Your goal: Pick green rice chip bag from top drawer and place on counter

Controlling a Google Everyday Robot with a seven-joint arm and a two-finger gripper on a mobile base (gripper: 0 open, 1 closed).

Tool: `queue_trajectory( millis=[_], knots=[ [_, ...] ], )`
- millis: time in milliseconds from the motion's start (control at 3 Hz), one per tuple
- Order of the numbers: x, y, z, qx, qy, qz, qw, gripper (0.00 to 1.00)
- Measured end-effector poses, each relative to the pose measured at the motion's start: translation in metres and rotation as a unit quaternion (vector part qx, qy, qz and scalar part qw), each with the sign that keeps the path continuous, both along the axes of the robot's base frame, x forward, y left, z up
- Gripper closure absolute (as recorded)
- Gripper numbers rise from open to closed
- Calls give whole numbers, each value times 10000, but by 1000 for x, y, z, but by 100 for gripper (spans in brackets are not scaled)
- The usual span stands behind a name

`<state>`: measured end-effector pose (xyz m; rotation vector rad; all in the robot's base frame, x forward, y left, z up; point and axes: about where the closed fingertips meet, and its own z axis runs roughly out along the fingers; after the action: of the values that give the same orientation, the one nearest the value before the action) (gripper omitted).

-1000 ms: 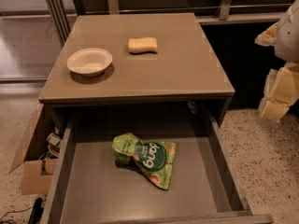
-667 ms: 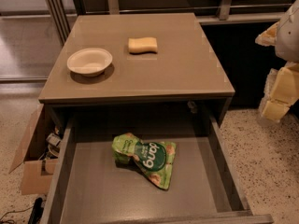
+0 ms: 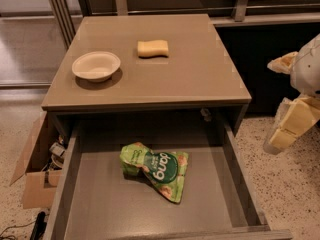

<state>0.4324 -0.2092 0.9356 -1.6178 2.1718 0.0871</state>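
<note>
The green rice chip bag (image 3: 156, 169) lies flat and crinkled on the floor of the open top drawer (image 3: 100, 204), near its middle, logo up. The counter (image 3: 190, 69) is the tabletop above the drawer. My gripper (image 3: 289, 109), white with cream-yellow parts, hangs at the right edge of the view. It is beside the cabinet, outside the drawer and well to the right of the bag, and it holds nothing.
A white bowl (image 3: 96, 66) stands on the counter's left side and a yellow sponge (image 3: 153, 48) lies at its back middle. An open cardboard box (image 3: 35, 174) sits on the floor left of the cabinet. Speckled floor lies to the right.
My gripper has moved down along the right edge of the view. The bag, drawer, bowl and sponge have not moved.
</note>
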Motion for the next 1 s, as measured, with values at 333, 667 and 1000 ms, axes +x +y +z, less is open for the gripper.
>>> queue_trajectory(
  millis=[333, 667, 1000],
  knots=[
    [-7, 14, -50, 785, -19, -118, 9968, 0],
    [-5, 34, -82, 1340, 14, -302, 9905, 0],
    [-5, 35, -82, 1340, 14, -302, 9905, 0]
  ],
)
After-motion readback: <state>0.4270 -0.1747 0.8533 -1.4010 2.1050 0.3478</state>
